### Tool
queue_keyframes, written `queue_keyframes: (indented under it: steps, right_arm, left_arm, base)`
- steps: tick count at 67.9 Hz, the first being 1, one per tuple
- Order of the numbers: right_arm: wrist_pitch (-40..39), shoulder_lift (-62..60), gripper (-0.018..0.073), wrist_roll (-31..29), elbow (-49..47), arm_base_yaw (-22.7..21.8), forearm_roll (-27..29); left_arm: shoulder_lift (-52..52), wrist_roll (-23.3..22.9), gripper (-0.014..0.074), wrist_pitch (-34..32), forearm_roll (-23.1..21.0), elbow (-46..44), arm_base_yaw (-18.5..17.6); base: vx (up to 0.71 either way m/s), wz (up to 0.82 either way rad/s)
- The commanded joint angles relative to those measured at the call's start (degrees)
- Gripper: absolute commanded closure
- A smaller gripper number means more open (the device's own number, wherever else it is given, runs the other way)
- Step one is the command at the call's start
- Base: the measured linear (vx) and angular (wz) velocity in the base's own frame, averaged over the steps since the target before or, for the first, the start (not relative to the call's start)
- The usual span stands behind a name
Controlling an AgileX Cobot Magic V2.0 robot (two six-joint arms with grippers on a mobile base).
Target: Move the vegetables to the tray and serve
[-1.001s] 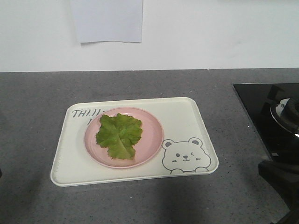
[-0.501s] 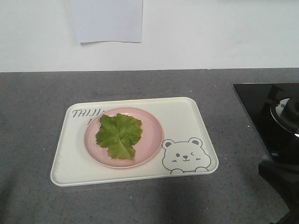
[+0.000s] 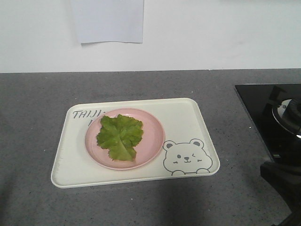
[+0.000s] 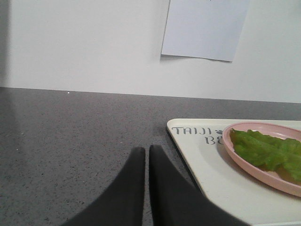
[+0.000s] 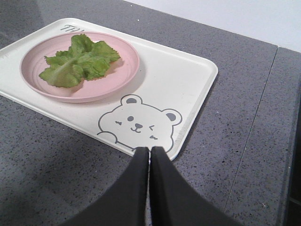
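Note:
The green lettuce leaf [image 3: 120,136] lies on a round pink plate [image 3: 153,127], which stands on the left half of the cream bear tray [image 3: 181,117]. My left gripper [image 4: 146,153] is shut and empty, well above the grey counter to the left of the tray; the leaf [image 4: 268,150] shows at right. My right gripper [image 5: 149,151] is shut and empty, its tips in the air right of the tray, near the stove's edge. The leaf [image 5: 77,61] and plate [image 5: 117,77] lie beyond it to the left.
A black gas stove [image 3: 273,113] is set in the counter at the right. Part of my right arm [image 3: 282,183] shows dark at the bottom right. A white wall with a paper sheet [image 3: 108,21] bounds the back of the grey counter [image 3: 37,103].
A dark bit of my left arm at the front view's left edge has gone out of view. The tray, plate and lettuce have not moved.

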Motion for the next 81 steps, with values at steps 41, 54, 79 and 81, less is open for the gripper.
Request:
queue_keyframes:
  steps: [41, 54, 79, 81]
  right_arm:
    - [-3.14, 0.18, 0.0565, -0.54, -1.54, 0.03, 1.21]
    - [-3.38, -0.04, 0.0565, -0.66, -0.95, 0.03, 0.98]
    - [-13.06, -13.28, 0.0564, 10.93, 10.21, -0.02, -11.31]
    - [-14.90, -15.05, 0.0563, 14.57, 11.76, -0.02, -13.63]
  left_arm:
    - [-0.87, -0.56, 0.0602, -3.92, -0.32, 1.27, -0.01]
    - [-0.87, -0.56, 0.0602, -3.92, -0.32, 1.27, -0.01]
    - [-0.87, -0.56, 0.0602, -3.92, -0.32, 1.27, -0.01]
    - [-0.87, -0.56, 0.0602, -3.92, -0.32, 1.27, -0.01]
  base:
    - [0.00, 0.00]
    - [0.00, 0.00]
    - [0.00, 0.00]
    - [0.00, 0.00]
